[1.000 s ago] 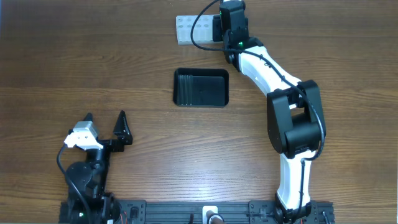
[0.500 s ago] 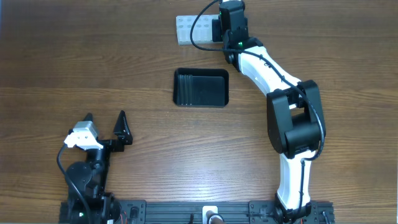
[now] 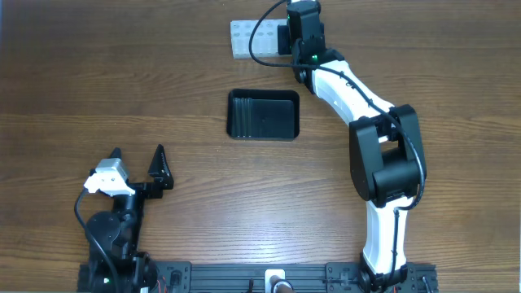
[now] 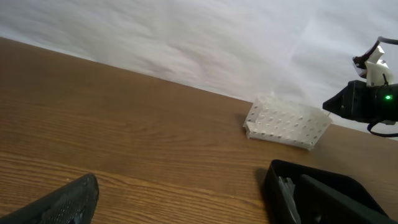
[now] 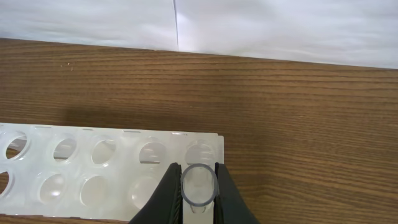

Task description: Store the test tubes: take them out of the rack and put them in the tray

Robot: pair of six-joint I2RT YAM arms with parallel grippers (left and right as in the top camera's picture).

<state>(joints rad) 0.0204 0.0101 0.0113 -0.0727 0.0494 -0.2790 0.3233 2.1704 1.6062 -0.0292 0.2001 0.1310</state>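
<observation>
Right wrist view shows jaws clamping a test tube (image 5: 199,185).

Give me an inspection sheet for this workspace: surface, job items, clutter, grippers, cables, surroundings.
Surface: wooden table, no spills seen.
Job's things: white test tube rack at the far edge, and the wells seen from the right wrist look empty. Black tray sits nearer the middle, apart from the rack. One clear test tube stands at the rack's end.
Clutter: nothing seen.
Grippers: right gripper shut on the test tube. Left gripper open, near its own base, away from rack and tray.
Cables: black cable loops from the right wrist above the rack.
Surroundings: white backdrop behind the table.
</observation>
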